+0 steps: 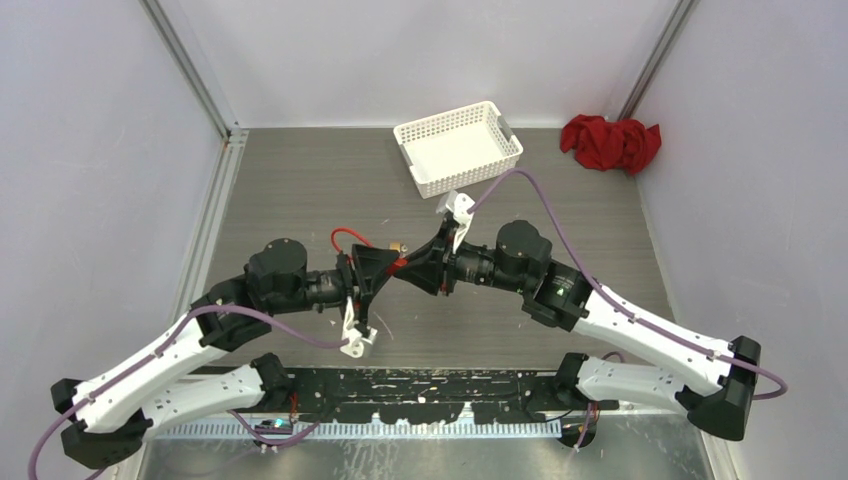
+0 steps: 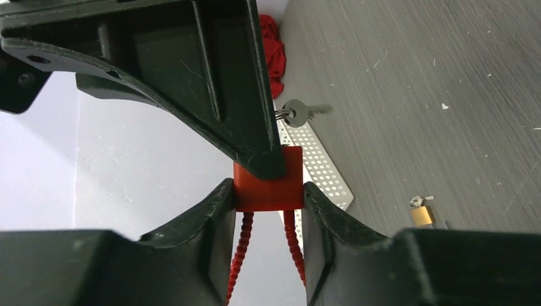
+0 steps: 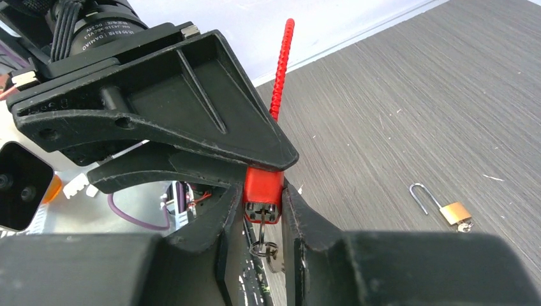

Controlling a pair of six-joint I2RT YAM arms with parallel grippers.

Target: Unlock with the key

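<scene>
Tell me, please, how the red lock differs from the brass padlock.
The red lock is held in the air by the left gripper and the right gripper; the brass padlock lies on the table. The red lock has a ribbed red cable; the brass padlock has a bare metal shackle, swung open. Both have boxy bodies.

This is a robotics lab test cell, not a home or shop. Plain pale walls [image 1: 100, 150] on bare metal posts [image 1: 190, 70] box in a grey table [image 1: 300, 180]. Two white-and-black robot arms, left [image 1: 170, 365] and right [image 1: 650, 335], are bolted to a black rail [image 1: 430, 385] at its near edge. Purple cables [image 1: 530, 190] run loose along them, and a camera looks down from overhead.
</scene>
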